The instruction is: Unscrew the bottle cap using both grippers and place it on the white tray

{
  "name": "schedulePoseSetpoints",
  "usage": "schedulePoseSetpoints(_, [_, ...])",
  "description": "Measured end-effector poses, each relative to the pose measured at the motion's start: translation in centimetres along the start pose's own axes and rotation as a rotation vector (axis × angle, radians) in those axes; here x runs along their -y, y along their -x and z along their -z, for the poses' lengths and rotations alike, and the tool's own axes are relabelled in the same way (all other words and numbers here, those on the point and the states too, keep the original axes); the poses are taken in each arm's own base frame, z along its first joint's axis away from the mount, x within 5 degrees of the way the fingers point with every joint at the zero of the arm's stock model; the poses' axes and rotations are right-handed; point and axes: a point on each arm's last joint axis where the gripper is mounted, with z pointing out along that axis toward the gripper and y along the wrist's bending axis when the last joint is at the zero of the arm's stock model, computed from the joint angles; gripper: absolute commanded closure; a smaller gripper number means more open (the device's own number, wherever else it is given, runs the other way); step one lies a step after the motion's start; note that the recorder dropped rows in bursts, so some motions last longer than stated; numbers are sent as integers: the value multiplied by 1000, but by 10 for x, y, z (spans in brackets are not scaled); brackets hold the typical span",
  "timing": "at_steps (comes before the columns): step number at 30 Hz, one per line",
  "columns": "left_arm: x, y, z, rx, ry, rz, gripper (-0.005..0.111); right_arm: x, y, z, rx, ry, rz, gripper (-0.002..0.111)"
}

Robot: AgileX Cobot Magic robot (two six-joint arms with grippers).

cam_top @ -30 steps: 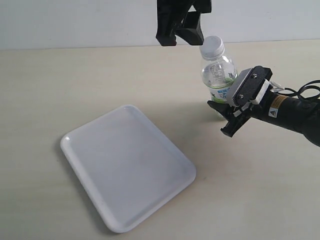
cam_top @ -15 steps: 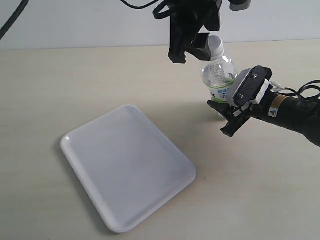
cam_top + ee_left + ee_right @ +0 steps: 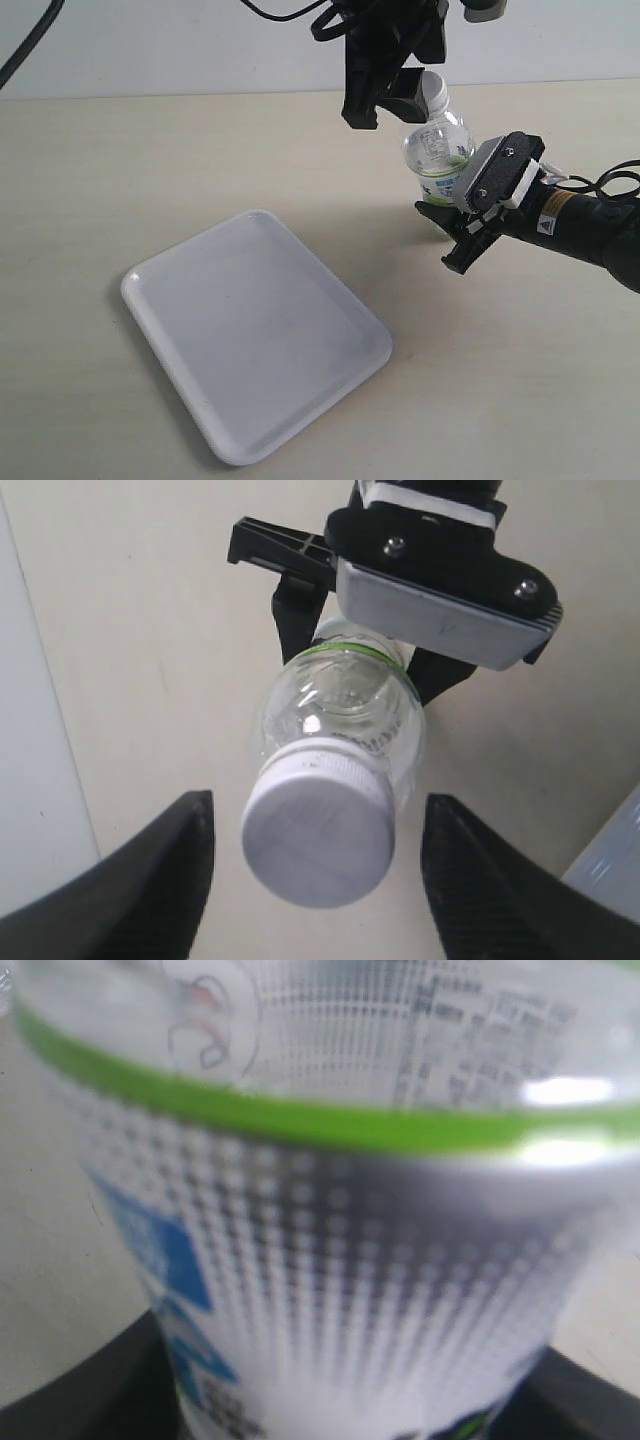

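Down from above, the left gripper [image 3: 385, 108] has dropped over the last second until its fingers flank the cap [image 3: 434, 95]; in the last half second it has barely shifted. Bottle [image 3: 437, 150], right gripper [image 3: 440, 238] and tray [image 3: 250, 340] sit where they were.

From the left wrist view the left gripper [image 3: 320, 880] is spread wide, one finger on each side of the cap [image 3: 318, 835], with a clear gap on both sides. The white ribbed cap is screwed on the neck of the bottle [image 3: 345, 710], which is held off the table [image 3: 120, 170], leaning a little. The right gripper [image 3: 365, 645] is clamped on the bottle's lower body, a black finger pressed against each side.

The bottle is clear plastic; I cannot tell whether any drink is inside. Close up, its label [image 3: 330, 1290] shows a green band, blue patches and a field of grey dots. The small print above the band is too blurred to read.

A yellow warning sticker [image 3: 547, 225] sits on the right arm, its writing too small to make out. The white tray lies flat on the table, well apart from the bottle.
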Motion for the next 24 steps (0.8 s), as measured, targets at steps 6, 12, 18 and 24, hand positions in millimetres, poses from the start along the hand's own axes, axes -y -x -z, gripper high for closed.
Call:
schedulePoseSetpoints(6, [2,-1,-3,-4,-12,3,47,0,0,0,0,0,0,108])
schedulePoseSetpoints(12, [2,-1,-3,-4,-12,3,52,0,0,0,0,0,0,108])
schedulePoseSetpoints(18, [2,-1,-3,-3,-8,3,77,0,1,0,2,3,4,108])
schedulePoseSetpoints(24, [2,-1,-3,-1,-9,25,99,0,1,0,3,5,6,108])
